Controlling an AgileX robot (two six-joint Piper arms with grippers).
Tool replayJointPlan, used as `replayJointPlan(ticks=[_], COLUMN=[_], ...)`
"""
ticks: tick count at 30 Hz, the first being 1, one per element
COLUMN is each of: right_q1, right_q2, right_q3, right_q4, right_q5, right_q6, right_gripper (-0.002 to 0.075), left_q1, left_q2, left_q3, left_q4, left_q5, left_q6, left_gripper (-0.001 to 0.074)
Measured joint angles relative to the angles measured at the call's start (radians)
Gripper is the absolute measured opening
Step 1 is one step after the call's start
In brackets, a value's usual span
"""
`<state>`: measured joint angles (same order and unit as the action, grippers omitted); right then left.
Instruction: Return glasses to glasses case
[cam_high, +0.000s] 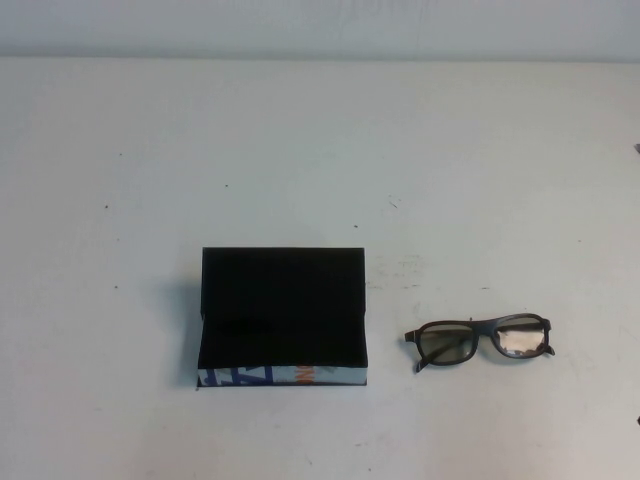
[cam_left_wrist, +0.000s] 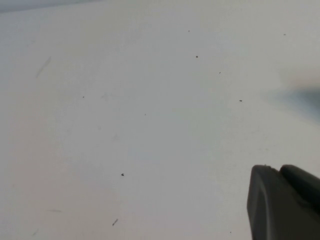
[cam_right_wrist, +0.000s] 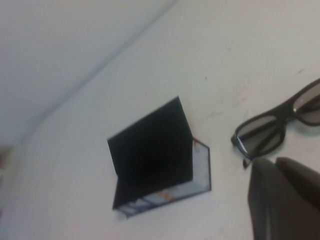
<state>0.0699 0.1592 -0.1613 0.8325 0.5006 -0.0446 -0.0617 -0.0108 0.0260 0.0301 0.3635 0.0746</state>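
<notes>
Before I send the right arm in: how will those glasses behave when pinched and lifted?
The glasses look thick-framed, so probably light and rigid. The glossy lenses may be slippery and scratch, so the bridge seems safer. They stand on the table beside the open glasses case and may skid. The right pincer hangs nearby; the left pincer hangs over bare table.

Count on the white desk (cam_high: 300, 150):
- one pair of dark, thick-rimmed glasses (cam_high: 480, 342) with two rectangular grey-tinted lenses;
- one black rectangular glasses case (cam_high: 284, 316), lid up.

Grippers: the left gripper (cam_left_wrist: 285, 202) and the right gripper (cam_right_wrist: 285, 200), two, one per wrist view, each showing two dark fingers pressed together.
</notes>
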Motion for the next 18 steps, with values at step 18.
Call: replayJointPlan(ticks=[18], right_q1=[0.051], right_q2=[0.790], right_q3=[-0.530], right_q4=[-0.254], right_q5=[0.295], right_q6=[-0.413], right_gripper=[-0.0012], left_q1=[0.000], left_q2=[0.000], left_q3=[0.000], left_q4=[0.000], left_q5=[0.000], left_q6=[0.000], left_gripper=[-0.0001])
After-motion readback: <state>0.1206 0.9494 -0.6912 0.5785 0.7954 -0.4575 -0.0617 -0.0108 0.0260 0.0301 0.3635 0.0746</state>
